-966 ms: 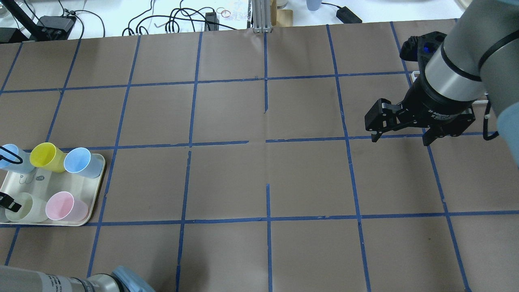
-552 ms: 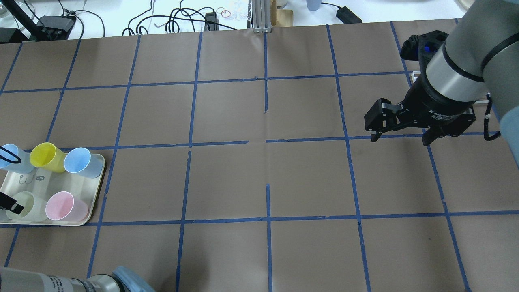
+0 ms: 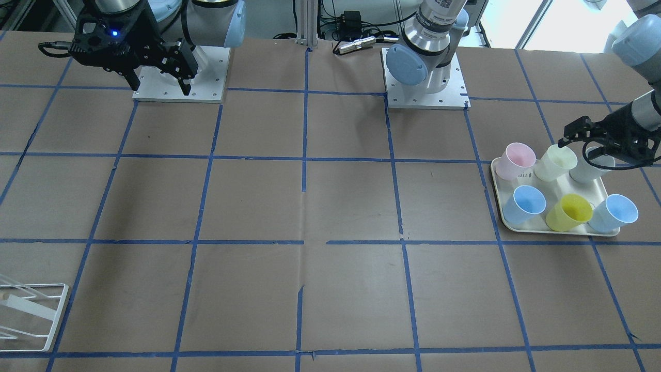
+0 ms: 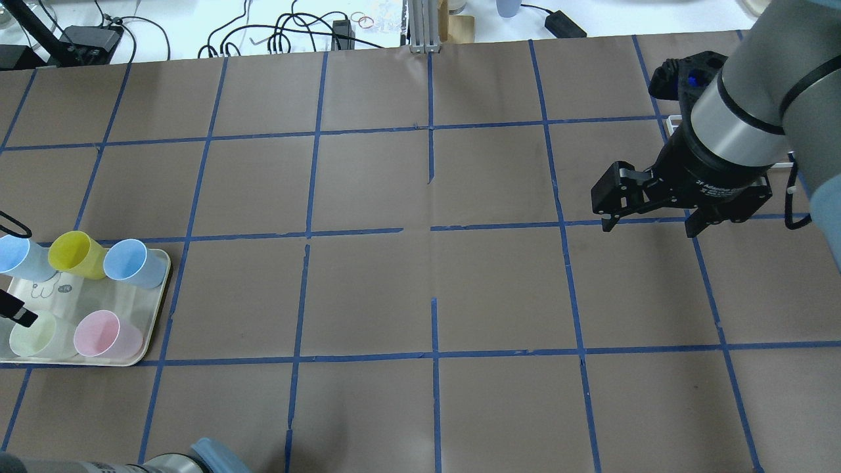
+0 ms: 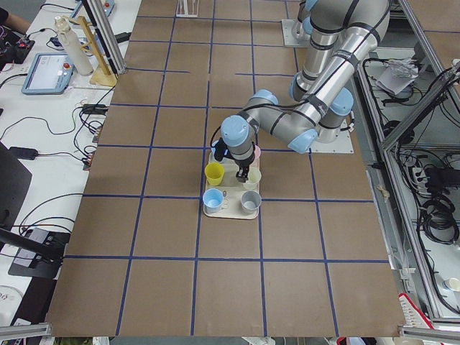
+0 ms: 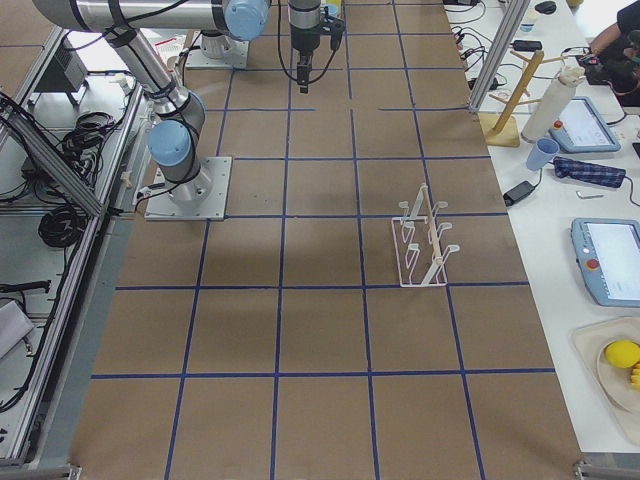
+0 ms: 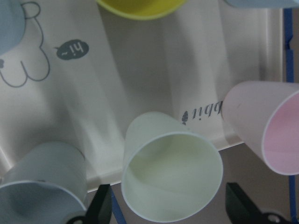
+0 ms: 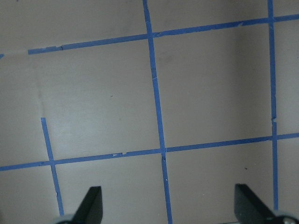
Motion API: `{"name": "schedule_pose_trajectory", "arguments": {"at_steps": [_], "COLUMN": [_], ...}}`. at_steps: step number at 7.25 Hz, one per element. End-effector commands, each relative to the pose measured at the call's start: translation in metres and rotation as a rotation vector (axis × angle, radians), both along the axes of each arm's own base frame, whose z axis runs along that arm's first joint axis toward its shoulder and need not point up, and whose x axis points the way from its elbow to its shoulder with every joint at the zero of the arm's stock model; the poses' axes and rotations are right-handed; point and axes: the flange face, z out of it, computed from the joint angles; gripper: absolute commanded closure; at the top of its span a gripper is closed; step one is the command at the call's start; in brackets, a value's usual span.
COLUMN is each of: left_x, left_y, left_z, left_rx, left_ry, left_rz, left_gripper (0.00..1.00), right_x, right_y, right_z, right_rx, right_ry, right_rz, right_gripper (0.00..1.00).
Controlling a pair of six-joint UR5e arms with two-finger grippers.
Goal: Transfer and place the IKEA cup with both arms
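Note:
The pale cream IKEA cup [image 3: 555,161] stands upright on a cream tray [image 3: 555,230], between a pink cup [image 3: 519,160] and a grey cup [image 3: 588,168]. It also shows in the overhead view [image 4: 36,335] and the left wrist view [image 7: 170,172]. My left gripper [image 3: 583,144] is open and empty, just above this row of cups. In the left wrist view [image 7: 170,210] its fingers stand either side of the cream cup's rim. My right gripper [image 4: 650,226] is open and empty, hovering over bare table far from the tray.
Also on the tray are a yellow cup [image 3: 568,212] and two blue cups [image 3: 529,204] [image 3: 614,212]. A white wire rack [image 3: 26,310] lies on the table on my right side. Blue tape lines grid the brown table.
The left gripper's finger has shifted a little toward the far side, off the cream cup's rim, and the left arm has risen. The right arm has barely moved.

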Motion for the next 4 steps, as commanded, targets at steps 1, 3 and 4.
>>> {"name": "schedule_pose_trajectory", "arguments": {"at_steps": [1, 3, 4], "left_x": [-0.084, -0.209, -0.265], "left_y": [-0.024, -0.037, -0.032], "left_z": [0.065, 0.114, 0.129], "left_rx": [-0.032, -0.132, -0.162], "left_ry": [-0.08, -0.141, -0.168], "left_rz": [0.036, 0.018, 0.086], "left_gripper": [0.03, 0.0, 0.0], "right_x": [0.0, 0.0, 0.0], "right_y": [0.0, 0.0, 0.0], "right_z": [0.0, 0.0, 0.0], "right_rx": [0.001, 0.001, -0.001], "right_ry": [0.001, 0.002, 0.002], "right_rz": [0.001, 0.003, 0.003], "right_gripper": [0.0, 0.0, 0.0]}}
